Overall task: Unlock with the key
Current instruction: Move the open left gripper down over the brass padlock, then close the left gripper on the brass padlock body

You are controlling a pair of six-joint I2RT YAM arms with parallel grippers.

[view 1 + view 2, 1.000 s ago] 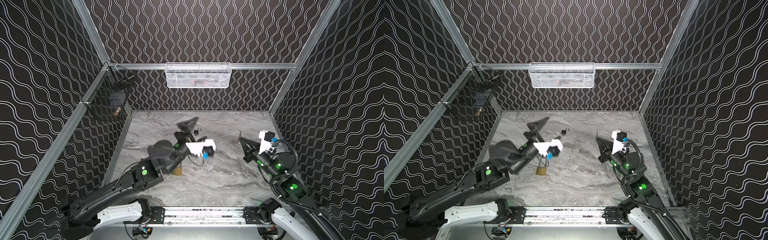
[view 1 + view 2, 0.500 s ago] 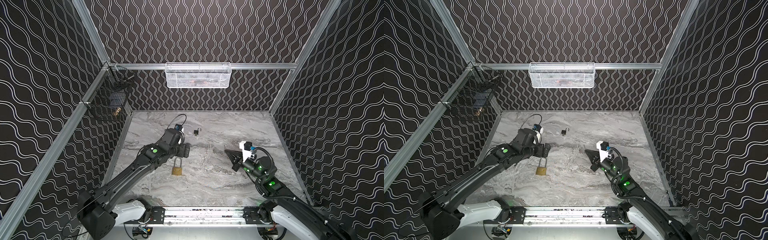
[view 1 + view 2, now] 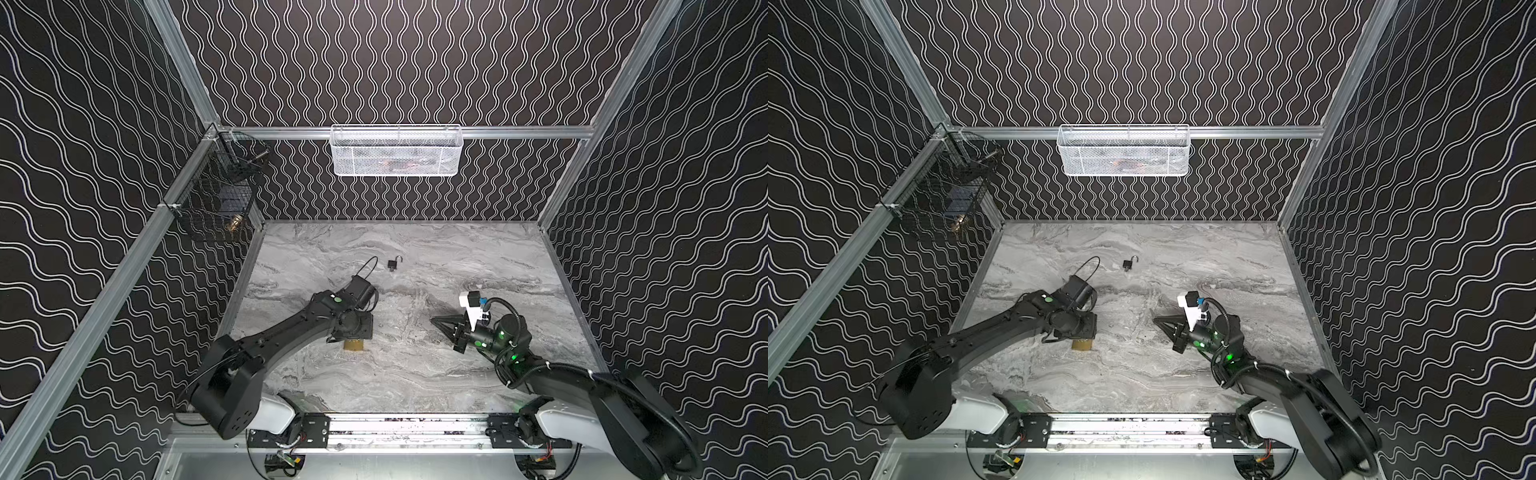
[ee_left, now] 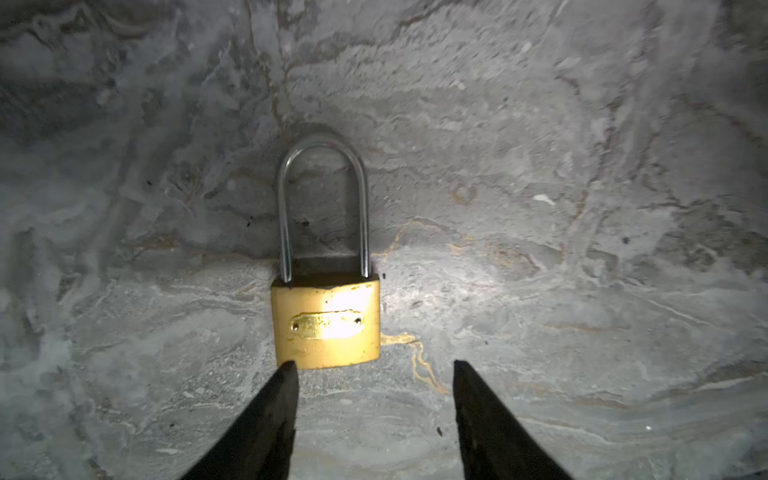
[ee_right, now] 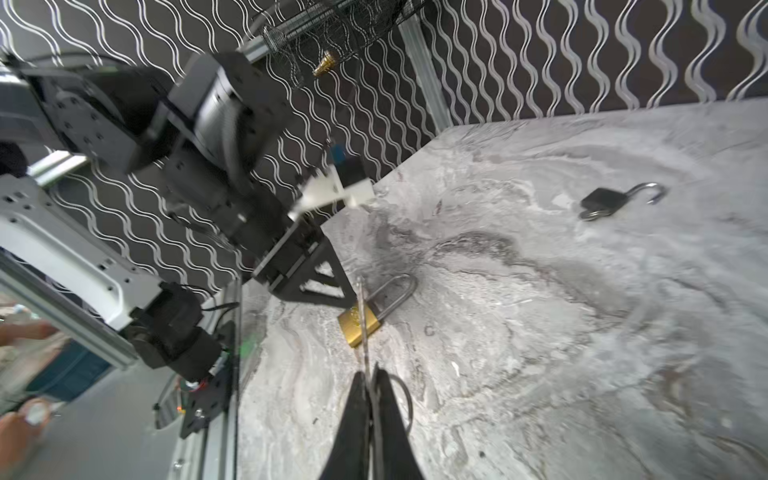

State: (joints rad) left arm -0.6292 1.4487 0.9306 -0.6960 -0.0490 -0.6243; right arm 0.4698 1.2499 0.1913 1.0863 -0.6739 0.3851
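Observation:
A brass padlock [image 4: 326,324] with a long steel shackle, closed, lies flat on the marble table [image 3: 415,374]. In both top views only its bottom edge [image 3: 353,345] [image 3: 1082,345] shows under the left wrist. My left gripper [image 4: 374,365] points down over it, open. One fingertip is at the lock body's lower corner, and nothing is between the jaws. My right gripper [image 5: 369,374] is shut on the key [image 5: 365,353]. The thin blade sticks out past the tips toward the padlock [image 5: 353,332], and its ring hangs beside the fingers. This gripper [image 3: 434,320] hovers to the padlock's right.
A small black padlock [image 3: 395,263] [image 5: 602,201] with its shackle swung open lies further back. A white wire basket [image 3: 395,151] hangs on the back wall and a black wire basket [image 3: 216,195] in the back left corner. Patterned walls enclose the table.
My left arm has swung down from a raised pose to stand over the brass padlock, its jaws narrowing. My right arm has reached in toward the middle, still shut on the key.

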